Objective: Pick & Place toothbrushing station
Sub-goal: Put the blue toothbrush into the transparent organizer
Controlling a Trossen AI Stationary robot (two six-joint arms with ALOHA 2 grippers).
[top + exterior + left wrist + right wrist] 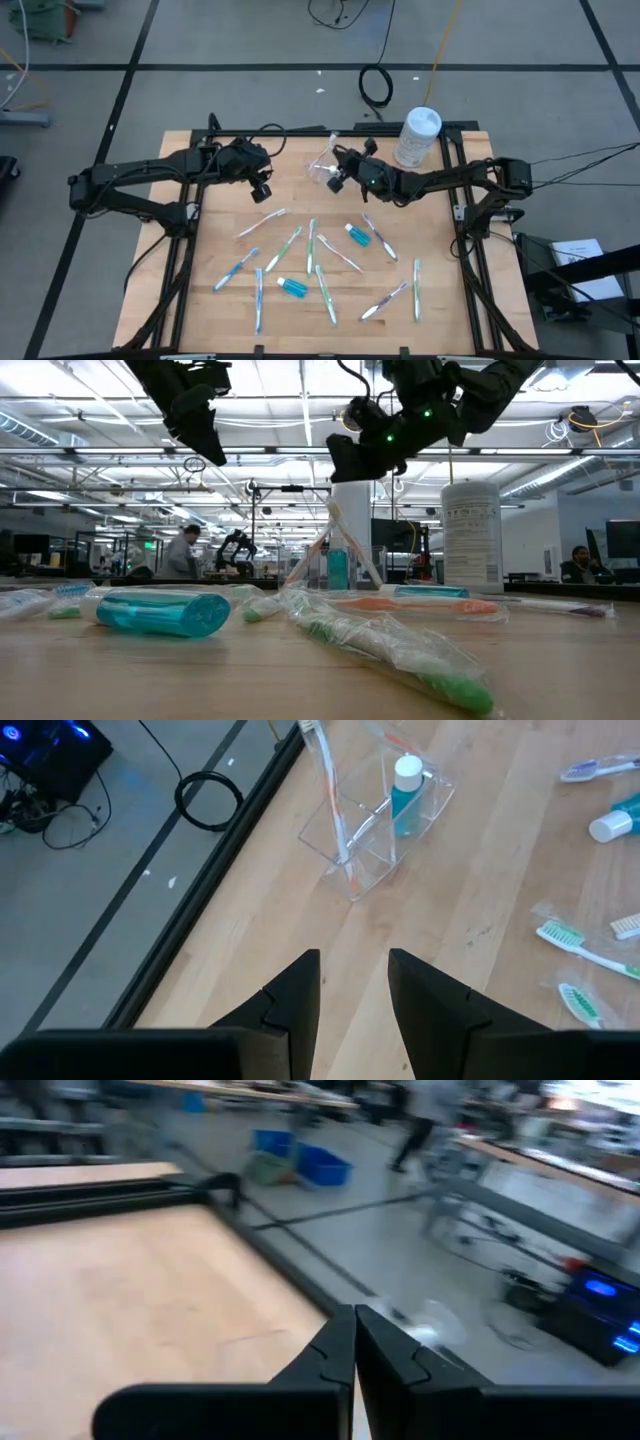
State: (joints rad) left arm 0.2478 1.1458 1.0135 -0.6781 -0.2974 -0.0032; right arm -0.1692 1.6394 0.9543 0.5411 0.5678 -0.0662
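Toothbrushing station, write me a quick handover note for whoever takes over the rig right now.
Left gripper: open, empty, raised over the table's far-left part, facing the clear cup.
Right gripper: shut, holding nothing visible, raised near the cup at the far edge.
Done: the cup already holds one blue tube and at least two toothbrushes.
Left: about ten wrapped toothbrushes and two blue tubes, one right of centre and one near the front, lie loose on the table.
The white canister stands at the far right corner.
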